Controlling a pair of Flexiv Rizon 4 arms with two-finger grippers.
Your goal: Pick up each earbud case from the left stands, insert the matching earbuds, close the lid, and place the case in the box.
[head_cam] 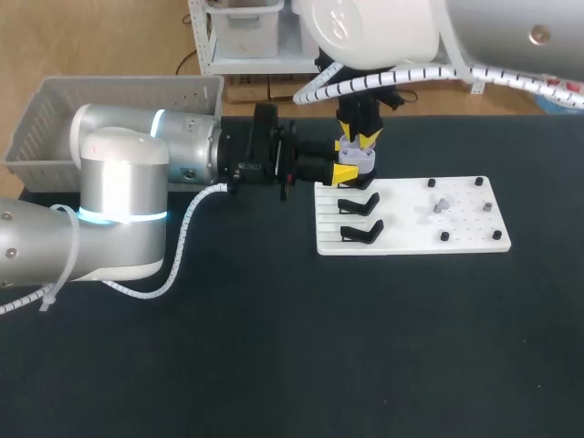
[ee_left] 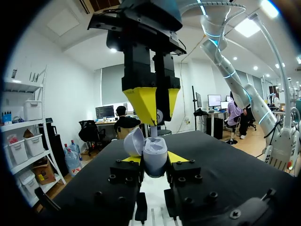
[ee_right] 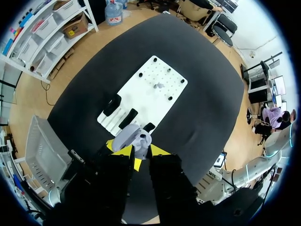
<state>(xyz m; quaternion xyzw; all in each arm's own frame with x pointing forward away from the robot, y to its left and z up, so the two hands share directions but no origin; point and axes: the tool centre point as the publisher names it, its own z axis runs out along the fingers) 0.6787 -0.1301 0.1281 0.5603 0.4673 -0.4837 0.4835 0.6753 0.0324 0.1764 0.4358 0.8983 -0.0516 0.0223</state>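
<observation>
Though the left arm's (head_cam: 119,196) silver joint hides its near corner, a grey box (head_cam: 109,96) shows at the upper left of the head view. From the left edge that arm runs level to mid-frame. There the left gripper (head_cam: 347,172) clamps an earbud case (head_cam: 359,157) from both sides, with only one yellow fingertip plain to see from above. The left wrist view shows the case lavender-grey, lid up, pinched between both tips. Straight over it the right gripper (head_cam: 360,139) points down from the upper right, close upon the case. It holds an earbud between its tips. Lower and rightward lies a white board (head_cam: 456,235) with three black stands (head_cam: 359,203) on its left part and a small grey earbud (head_cam: 441,204), blurred, toward its right.
</observation>
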